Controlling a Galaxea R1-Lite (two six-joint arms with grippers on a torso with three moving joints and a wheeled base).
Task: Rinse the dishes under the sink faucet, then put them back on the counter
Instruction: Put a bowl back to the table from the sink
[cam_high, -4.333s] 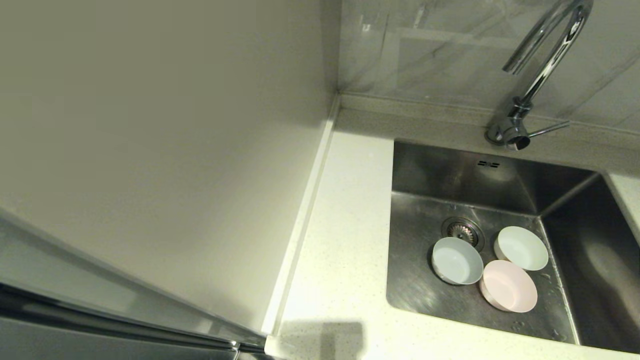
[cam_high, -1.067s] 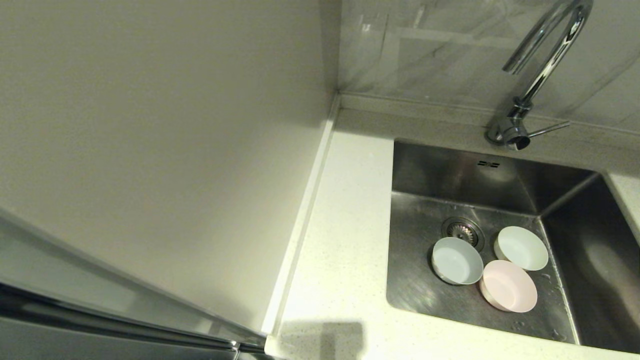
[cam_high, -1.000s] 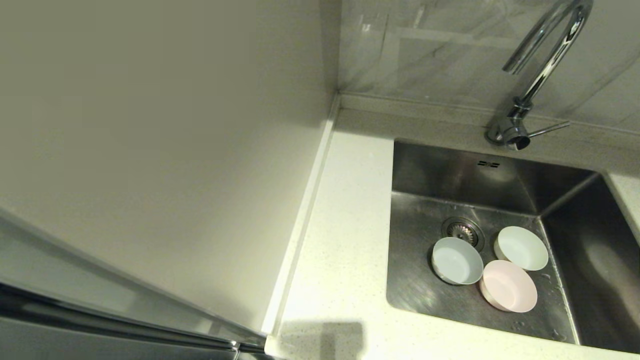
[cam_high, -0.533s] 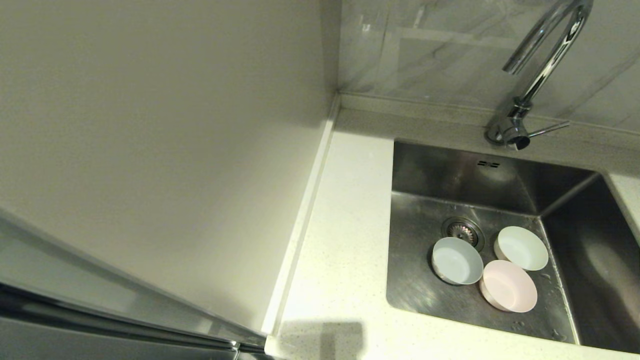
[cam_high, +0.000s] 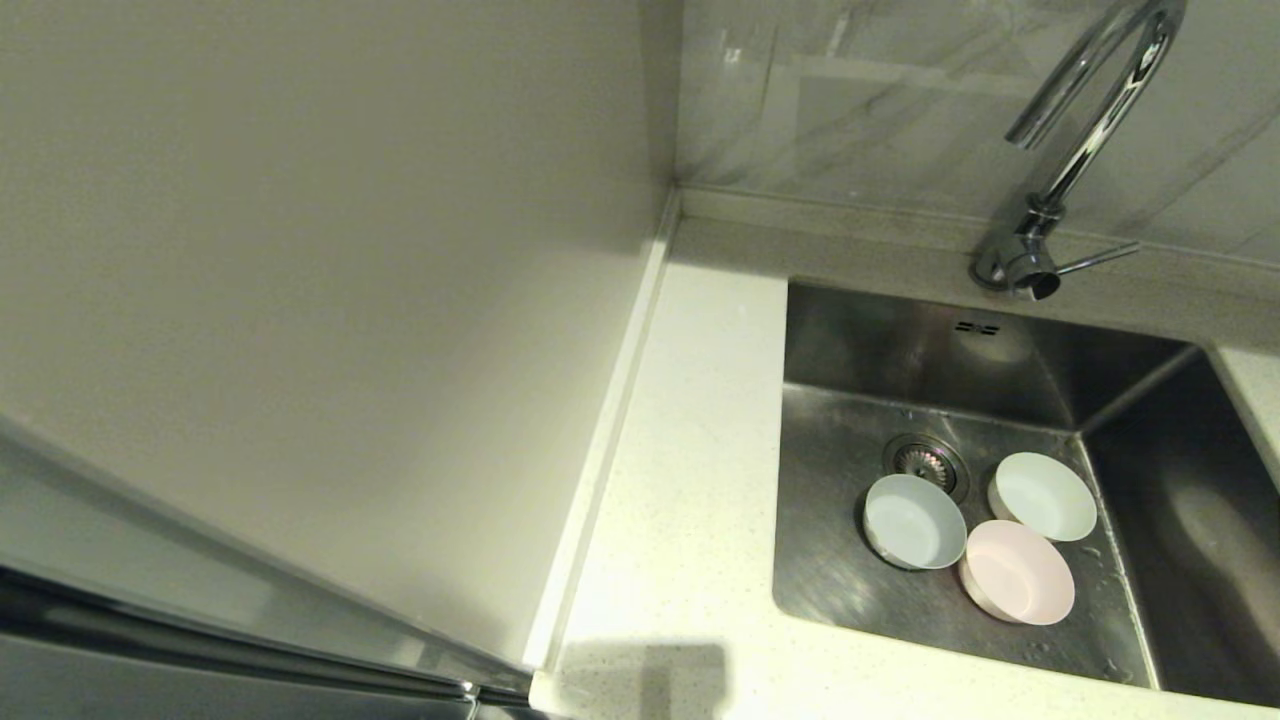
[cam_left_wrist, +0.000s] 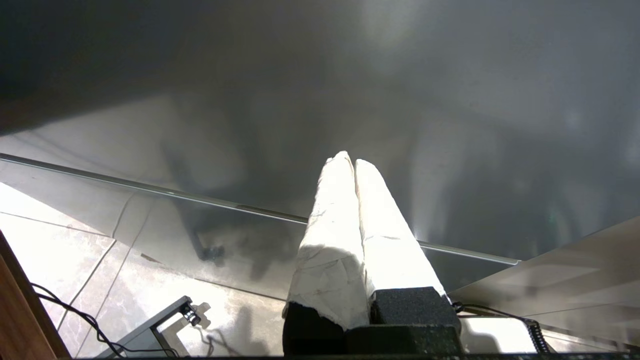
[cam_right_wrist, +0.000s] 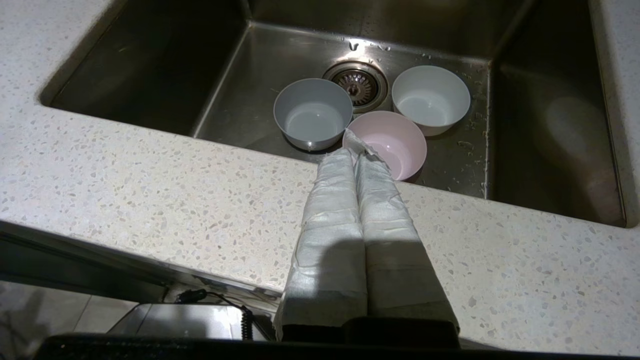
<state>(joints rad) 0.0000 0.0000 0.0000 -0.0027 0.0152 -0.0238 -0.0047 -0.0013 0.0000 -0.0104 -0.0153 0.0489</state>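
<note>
All three bowls sit upright on the floor of the sink (cam_high: 830, 560), clustered round the drain (cam_high: 925, 462): the blue bowl (cam_high: 912, 521) at about 7 o'clock from it in the head view, the whitish bowl (cam_high: 1043, 496) at about 4 o'clock, and the pink bowl (cam_high: 1017, 572) nearest the front wall, its rim touching or nearly touching the blue one. None is on the counter (cam_high: 680, 500) yet, and no water can be seen falling from the faucet (cam_high: 1085, 130), so rinsing looks not yet begun. The relation that matters is the one between the right claw (cam_right_wrist: 356, 156) and the bowls: it hangs above the front strip of counter, pressed shut and empty, and the pink bowl (cam_right_wrist: 387, 141) lies straight ahead of its tips at 12 o'clock but lower, down in the basin, with the blue bowl (cam_right_wrist: 312, 112) at 11 o'clock and the whitish bowl (cam_right_wrist: 431, 97) at 1 o'clock. The bowls are round, so no long axis dictates the approach; a rim pinch would likely serve. The right arm is plainly nearer; the left claw (cam_left_wrist: 354, 161), also shut and holding nothing, faces a dark glossy panel away from the sink. The head view shows the faucet and its side lever (cam_high: 1097, 259) but neither arm; only the right wrist view shows claw and bowls together.
</note>
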